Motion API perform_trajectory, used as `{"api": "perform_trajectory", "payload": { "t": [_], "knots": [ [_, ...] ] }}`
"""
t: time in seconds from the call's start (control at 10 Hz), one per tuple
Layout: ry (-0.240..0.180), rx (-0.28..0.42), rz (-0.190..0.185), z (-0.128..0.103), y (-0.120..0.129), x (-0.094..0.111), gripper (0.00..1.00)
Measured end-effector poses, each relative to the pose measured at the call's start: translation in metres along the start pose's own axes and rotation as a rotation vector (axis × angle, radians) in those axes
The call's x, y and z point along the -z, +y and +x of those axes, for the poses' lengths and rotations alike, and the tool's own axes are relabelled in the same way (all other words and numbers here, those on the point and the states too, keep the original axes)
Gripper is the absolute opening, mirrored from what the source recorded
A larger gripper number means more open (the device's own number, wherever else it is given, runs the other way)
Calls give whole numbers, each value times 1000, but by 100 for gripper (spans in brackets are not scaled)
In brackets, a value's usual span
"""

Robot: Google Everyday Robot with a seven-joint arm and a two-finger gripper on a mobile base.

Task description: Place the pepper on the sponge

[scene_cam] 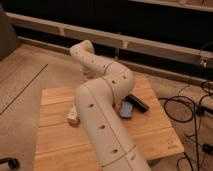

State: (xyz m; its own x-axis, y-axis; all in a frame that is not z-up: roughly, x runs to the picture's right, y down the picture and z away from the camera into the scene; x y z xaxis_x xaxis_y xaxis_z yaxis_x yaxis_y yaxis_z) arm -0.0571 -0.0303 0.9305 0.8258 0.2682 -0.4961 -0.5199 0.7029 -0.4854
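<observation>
Now: gripper hidden behind arm [102,110], jaws together; sponge [126,109] beside black bar [137,102] on tbl [55,145].

- The gripper was hidden behind the arm [102,97].
- The arm covered part of the whitish object [73,116].
- The pepper could not be made out.

One high, close camera looks down along the arm [102,120] over the wooden surface [55,142]; the gripper lies hidden behind the arm.
</observation>
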Motion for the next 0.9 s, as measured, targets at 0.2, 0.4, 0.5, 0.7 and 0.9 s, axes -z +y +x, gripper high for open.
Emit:
{"api": "perform_trajectory", "payload": {
  "t": [0.2, 0.4, 0.5, 0.7, 0.9],
  "knots": [
    [-15, -8, 34, 24, 38, 18, 0],
    [6, -37, 23, 62, 89, 8, 0],
    [24, -65, 13, 84, 108, 0, 0],
    [70, -156, -12, 133, 133, -20, 0],
    [103, -226, -27, 167, 141, -33, 0]
  ]
}}
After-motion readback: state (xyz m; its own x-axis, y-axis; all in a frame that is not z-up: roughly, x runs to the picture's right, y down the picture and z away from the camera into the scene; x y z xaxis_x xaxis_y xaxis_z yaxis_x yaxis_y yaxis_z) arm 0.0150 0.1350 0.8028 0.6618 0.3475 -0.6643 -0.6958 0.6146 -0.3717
